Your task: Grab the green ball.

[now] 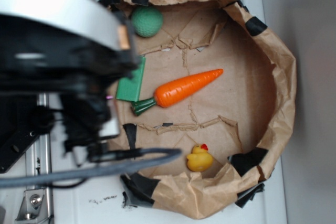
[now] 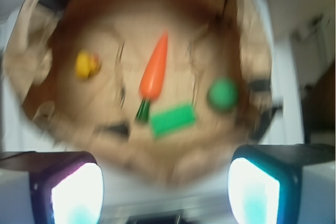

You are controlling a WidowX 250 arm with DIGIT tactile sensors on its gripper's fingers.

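**Exterior view: green ball at the rim of a paper-walled pen, arm raised off to one side**

Exterior view shows a white tabletop [image 1: 294,192] carrying a crumpled brown-paper enclosure [image 1: 281,72] – a floor of torn kraft paper ringed by a rolled-up paper wall, patched at intervals with black tape [image 1: 255,25]. A grey wall or floor lies beyond the table's right edge.

The robot arm [image 1: 58,51] fills the left of this view, dark and out of focus, with a grey cable [image 1: 105,169] sweeping across the enclosure's lower left edge. It covers part of the flat green block [image 1: 131,83], which lies at the left of the paper floor. Just beside the block lies the orange carrot [image 1: 186,88], its dark green stem toward the block and its tip pointing up and right. The yellow duck [image 1: 199,158] sits near the lower wall, well apart from the rest.

The green ball [image 1: 146,21] rests at the top left of the enclosure, close to the paper wall and apart from the block and carrot, with nothing lying on it.

In the blurred wrist view the gripper [image 2: 165,190] hangs above the enclosure, looking down on all four objects – its two fingers [image 2: 73,190] stand wide apart at the bottom corners, released, with nothing between them.
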